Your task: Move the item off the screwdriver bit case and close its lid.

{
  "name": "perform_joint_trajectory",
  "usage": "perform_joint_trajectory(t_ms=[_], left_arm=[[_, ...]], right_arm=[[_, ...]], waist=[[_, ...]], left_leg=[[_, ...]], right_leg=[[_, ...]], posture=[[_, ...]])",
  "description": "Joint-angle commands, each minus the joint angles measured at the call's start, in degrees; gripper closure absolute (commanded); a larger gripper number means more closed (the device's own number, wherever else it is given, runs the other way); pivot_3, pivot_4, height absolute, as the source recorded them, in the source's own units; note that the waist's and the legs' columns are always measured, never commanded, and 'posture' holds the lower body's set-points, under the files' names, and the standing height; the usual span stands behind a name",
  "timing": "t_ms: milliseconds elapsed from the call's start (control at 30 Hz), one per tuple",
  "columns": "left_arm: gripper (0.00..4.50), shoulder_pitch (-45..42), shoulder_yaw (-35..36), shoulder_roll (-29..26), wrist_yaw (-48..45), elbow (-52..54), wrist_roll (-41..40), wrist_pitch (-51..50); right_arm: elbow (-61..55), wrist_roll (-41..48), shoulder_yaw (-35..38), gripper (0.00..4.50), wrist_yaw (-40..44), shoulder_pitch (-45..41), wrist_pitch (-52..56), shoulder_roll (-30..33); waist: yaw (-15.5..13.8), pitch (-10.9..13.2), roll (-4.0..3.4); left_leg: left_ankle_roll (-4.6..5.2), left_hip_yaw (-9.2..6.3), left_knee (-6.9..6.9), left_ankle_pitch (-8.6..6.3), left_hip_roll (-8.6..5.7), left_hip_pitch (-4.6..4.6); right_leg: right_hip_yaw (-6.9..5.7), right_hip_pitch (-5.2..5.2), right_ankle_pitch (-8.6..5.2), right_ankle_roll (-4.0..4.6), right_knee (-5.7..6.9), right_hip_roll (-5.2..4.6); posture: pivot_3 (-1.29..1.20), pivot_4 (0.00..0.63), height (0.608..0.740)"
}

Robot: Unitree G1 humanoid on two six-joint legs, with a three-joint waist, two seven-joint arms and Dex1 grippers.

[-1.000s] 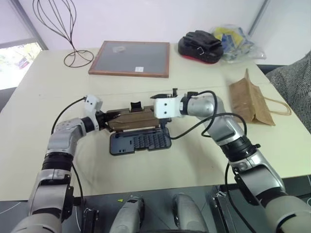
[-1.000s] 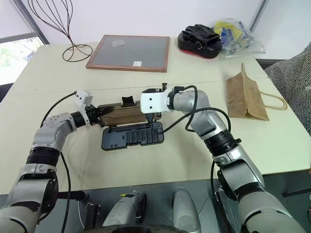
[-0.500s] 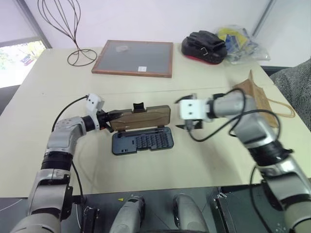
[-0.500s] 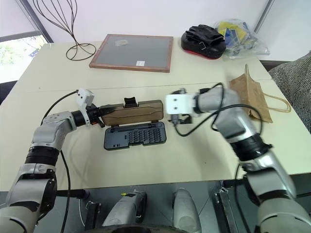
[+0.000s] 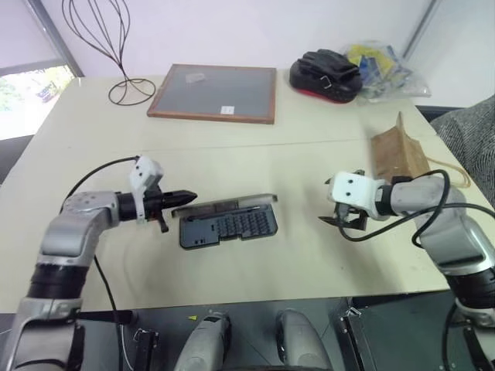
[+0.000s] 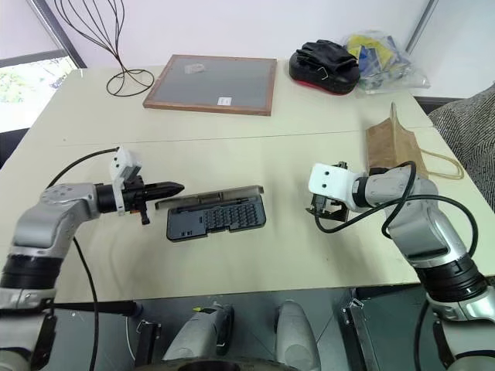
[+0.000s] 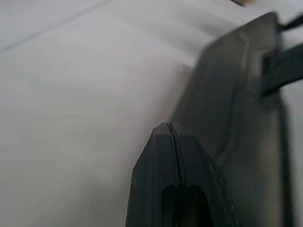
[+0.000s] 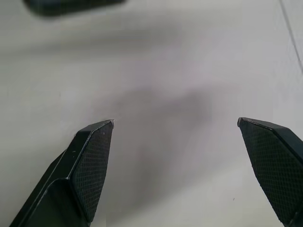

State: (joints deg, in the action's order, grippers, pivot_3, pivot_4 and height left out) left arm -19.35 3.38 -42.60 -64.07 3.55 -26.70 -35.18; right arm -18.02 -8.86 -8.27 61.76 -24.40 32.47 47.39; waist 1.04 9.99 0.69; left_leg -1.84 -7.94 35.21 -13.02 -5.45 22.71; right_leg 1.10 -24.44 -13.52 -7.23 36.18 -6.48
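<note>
Pressed together, the left gripper is being held just beside the screwdriver bit case, whose lid is being seen raised along its back edge; the right gripper is being kept spread, well apart, near the brown paper bag lying on the table

My left gripper points right across my front, fingers pressed together. My right gripper angles down and leftward, fingers spread wide, holding nothing.
</note>
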Motion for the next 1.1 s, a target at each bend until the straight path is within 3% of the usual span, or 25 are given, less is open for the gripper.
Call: perform_joint_trajectory(t_ms=[33, 200, 267, 300, 367, 600, 767, 933, 1100], left_arm=[[4.5, 4.1, 2.6, -4.2, -2.6, 7.8, -4.3, -3.7], [4.5, 8.1, 3.1, -7.0, -3.6, 12.0, -6.3, -4.3], [4.5, 5.8, 2.4, -5.8, -2.2, 10.1, -5.5, -3.0], [4.5, 4.0, 1.9, -4.9, -1.3, 8.5, -4.8, -2.5], [4.5, -1.0, 0.0, -3.6, -1.4, 3.4, -2.6, 0.1], [4.5, -24.9, -8.6, 2.2, -9.0, -24.8, 7.1, 13.5], [4.5, -36.2, -12.8, 9.5, -13.0, -42.4, 12.8, 21.2], [4.5, -41.8, -16.4, 15.8, -16.7, -56.2, 18.6, 28.1], [4.5, -44.4, -17.4, 19.3, -18.3, -63.9, 22.4, 32.5]], right_arm=[[-3.5, 2.5, 1.4, 0.11, -1.8, 0.3, 3.6, -1.4], [-5.4, 5.9, 1.8, 0.11, -3.3, 0.8, 8.1, -2.6], [-7.1, 8.1, 2.2, 0.11, -3.2, 0.9, 10.3, -2.9], [-7.9, 9.2, 2.3, 0.34, -3.2, 0.9, 11.3, -3.0], [-10.1, 12.7, 3.1, 0.9, -2.9, 0.7, 14.8, -3.6], [-26.7, 31.0, 7.3, 4.47, 0.1, 6.8, 32.3, -3.5], [-28.3, 37.4, 6.9, 4.47, -9.0, 5.6, 44.9, -13.3], [-24.1, 33.8, 2.4, 4.47, -25.4, 4.7, 52.9, -28.9], [-23.5, 31.6, -0.7, 4.47, -35.1, 7.1, 55.4, -36.3]], waist=[[-0.1, 0.0, 0.0], [-0.5, 0.0, 0.03], [-0.5, 0.0, 0.03], [-0.6, 0.0, 0.03], [-0.7, 0.0, 0.07], [-1.3, 0.1, 0.13], [-1.3, 0.0, 0.17], [-1.0, 0.0, 0.18], [-0.2, 0.0, 0.18]], left_leg=[[0.0, -0.01, 0.0, 0.0, 0.01, 0.01], [0.02, -0.01, 0.01, -0.01, 0.0, 0.04], [0.03, -0.01, 0.01, -0.02, 0.0, 0.04], [0.03, -0.02, 0.01, -0.02, 0.0, 0.04], [0.03, -0.04, 0.04, -0.02, 0.0, 0.05], [0.07, -0.04, 0.12, -0.04, -0.03, 0.15], [0.11, -0.04, 0.37, -0.06, -0.04, 0.32], [0.12, -0.09, 0.49, -0.06, -0.06, 0.47], [0.13, -0.12, 0.71, -0.07, -0.14, 0.66]], right_leg=[[0.0, 0.0, 0.0, 0.01, -0.02, 0.01], [-0.02, 0.02, -0.02, 0.05, -0.08, -0.03], [-0.02, 0.02, -0.04, 0.08, -0.08, -0.02], [-0.03, 0.02, -0.04, 0.08, -0.07, -0.02], [-0.08, 0.05, -0.03, 0.05, -0.07, -0.02], [-0.15, 0.03, 0.01, -0.01, -0.11, -0.01], [-0.23, -0.02, 0.02, -0.03, -0.07, 0.02], [-0.23, -0.15, 0.04, -0.06, 0.05, 0.02], [-0.17, -0.31, 0.13, -0.19, 0.1, 0.0]], posture=[[0.0, 0.15, 0.734], [0.0, 0.15, 0.734], [0.0, 0.15, 0.734], [0.0, 0.15, 0.734], [0.0, 0.15, 0.734], [0.0, 0.15, 0.734], [0.0, 0.15, 0.734], [0.0, 0.15, 0.734], [0.0, 0.15, 0.734]])
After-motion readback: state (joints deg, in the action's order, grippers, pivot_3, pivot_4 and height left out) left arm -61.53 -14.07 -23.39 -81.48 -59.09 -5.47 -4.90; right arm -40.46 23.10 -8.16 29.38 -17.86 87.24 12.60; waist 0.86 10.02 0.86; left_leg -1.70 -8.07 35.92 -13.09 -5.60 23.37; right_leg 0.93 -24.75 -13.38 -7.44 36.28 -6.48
